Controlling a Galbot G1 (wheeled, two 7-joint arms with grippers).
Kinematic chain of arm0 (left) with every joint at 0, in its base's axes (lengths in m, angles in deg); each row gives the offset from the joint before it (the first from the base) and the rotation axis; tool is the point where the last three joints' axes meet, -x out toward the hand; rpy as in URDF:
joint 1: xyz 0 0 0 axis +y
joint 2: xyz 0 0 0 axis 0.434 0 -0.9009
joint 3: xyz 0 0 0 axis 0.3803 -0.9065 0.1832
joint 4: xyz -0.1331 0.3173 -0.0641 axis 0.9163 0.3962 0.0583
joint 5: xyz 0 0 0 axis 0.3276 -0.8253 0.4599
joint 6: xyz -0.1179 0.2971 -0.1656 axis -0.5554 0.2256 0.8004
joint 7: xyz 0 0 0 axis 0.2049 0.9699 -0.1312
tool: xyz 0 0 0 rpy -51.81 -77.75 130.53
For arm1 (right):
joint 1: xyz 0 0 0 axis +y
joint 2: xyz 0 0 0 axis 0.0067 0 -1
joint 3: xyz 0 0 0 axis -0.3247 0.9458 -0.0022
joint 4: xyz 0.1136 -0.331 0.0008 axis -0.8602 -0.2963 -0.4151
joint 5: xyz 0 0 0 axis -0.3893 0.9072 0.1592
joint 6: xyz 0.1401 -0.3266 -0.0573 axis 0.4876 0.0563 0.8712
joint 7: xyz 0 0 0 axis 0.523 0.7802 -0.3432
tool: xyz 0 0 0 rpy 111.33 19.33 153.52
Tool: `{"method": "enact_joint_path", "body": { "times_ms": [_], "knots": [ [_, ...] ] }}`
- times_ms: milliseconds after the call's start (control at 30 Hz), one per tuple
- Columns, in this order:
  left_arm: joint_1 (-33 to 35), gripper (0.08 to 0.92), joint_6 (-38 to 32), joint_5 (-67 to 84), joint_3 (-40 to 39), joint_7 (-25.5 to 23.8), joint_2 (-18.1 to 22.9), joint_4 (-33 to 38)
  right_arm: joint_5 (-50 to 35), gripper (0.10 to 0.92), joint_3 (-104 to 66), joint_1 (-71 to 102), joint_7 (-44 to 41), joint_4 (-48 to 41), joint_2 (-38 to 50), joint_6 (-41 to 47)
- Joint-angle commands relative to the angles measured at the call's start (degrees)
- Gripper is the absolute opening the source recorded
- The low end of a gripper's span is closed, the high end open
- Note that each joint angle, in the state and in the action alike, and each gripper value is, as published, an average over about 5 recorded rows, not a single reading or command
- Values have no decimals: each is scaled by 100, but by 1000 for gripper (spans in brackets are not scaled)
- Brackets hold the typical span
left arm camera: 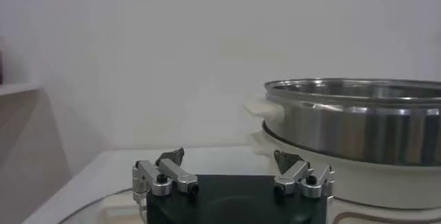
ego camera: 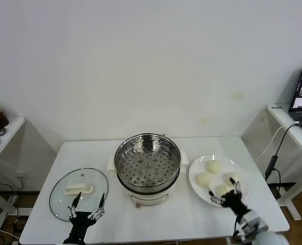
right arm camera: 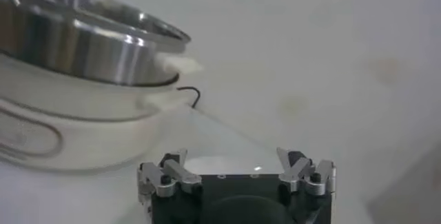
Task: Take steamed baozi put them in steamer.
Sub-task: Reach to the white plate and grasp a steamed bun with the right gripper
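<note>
right claw (ego camera: pixel 224 194) wide open, empty, over the nearest bun (ego camera: pixel 223 190) on the plate (ego camera: pixel 196 171) | steamer (ego camera: pixel 147 162) mid-counter, nothing in it | tip: straddle one bun only, squeeze soft | left claw (ego camera: pixel 87 206) open, idle by the lid (ego camera: pixel 79 194)

From my station I count four steamed baozi (ego camera: pixel 212 166) on one plate (ego camera: pixel 194 170), one steamer (ego camera: pixel 148 167), one glass lid (ego camera: pixel 59 194), one table (ego camera: pixel 192 219), and two pincers, left pincer (ego camera: pixel 87 203) and right pincer (ego camera: pixel 224 191).
</note>
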Motion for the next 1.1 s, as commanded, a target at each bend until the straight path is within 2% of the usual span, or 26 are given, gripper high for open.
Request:
{"method": "enact_joint_path", "body": {
  "times_ms": [33, 300, 600, 867, 1100],
  "knots": [
    [-33, 823, -277, -193, 148, -51, 54, -88, 1132, 823, 608, -1946, -1191, -881, 2158, 420],
    [134, 823, -487, -296, 212, -103, 190, -55, 2424, 823, 2610, -4495, -2667, -2016, 2642, 270],
    [193, 823, -520, -342, 374, -75, 200, -47, 2517, 823, 5212, -6875, -4101, -3424, 2161, -159],
    [108, 823, -518, -348, 495, -63, 178, -111, 1894, 823, 6454, -7554, -4426, -4135, 1658, -184],
    [101, 823, -509, -360, 590, -74, 134, -138, 1820, 823, 6744, -7576, -4435, -4701, 1227, 8]
  ]
}}
